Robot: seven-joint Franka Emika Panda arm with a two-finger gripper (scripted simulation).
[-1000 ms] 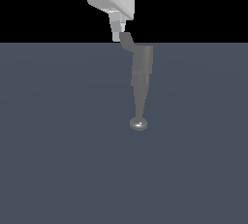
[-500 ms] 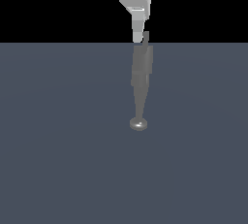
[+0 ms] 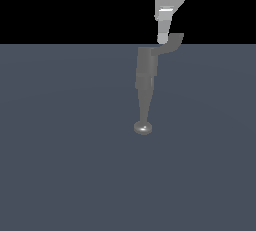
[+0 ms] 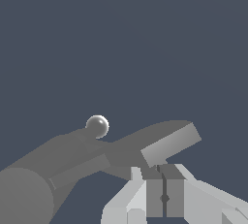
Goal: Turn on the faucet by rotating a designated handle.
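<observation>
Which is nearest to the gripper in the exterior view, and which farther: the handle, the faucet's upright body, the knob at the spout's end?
1. The handle: right beside the gripper, on the exterior view's right.
2. The faucet's upright body: just below, toward the view's left.
3. The knob: lowest, at the spout's tip.

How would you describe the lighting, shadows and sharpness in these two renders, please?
Exterior view: flat, even light, no cast shadows on the grey ground; the only glare is a small highlight on the faucet spout's round knob, and the background above is pure black. Wrist view: edges are crisp with no blur; the same knob shows a bright highlight, the handle tip face is lit paler, and the gripper ranges from near-white sides to darker grey pads.
</observation>
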